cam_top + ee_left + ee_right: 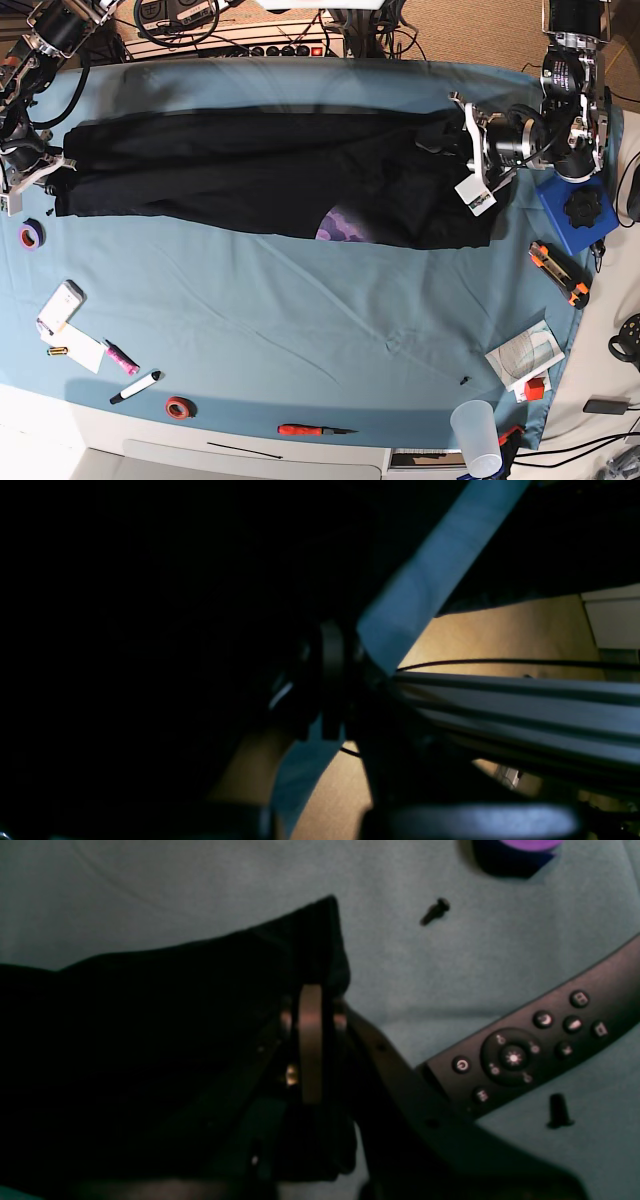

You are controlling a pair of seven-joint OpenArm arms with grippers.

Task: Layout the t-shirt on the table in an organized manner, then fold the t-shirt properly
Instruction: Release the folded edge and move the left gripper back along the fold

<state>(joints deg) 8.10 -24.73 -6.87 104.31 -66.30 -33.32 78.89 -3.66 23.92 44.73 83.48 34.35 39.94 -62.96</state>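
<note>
Layout step: the left claw (470, 150) and right claw (40, 185), both clamped on opposite ends of the shirt (270, 175), hold it stretched between them over the bench (300, 320); next, probably lower it flat.

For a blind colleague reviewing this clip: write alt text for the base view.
A black t-shirt lies stretched in a long band across the far half of a light blue table, each end pinched in a shut claw: right claw, left claw. Pens, tape rolls, a cup and tools dot the near edge.
</note>
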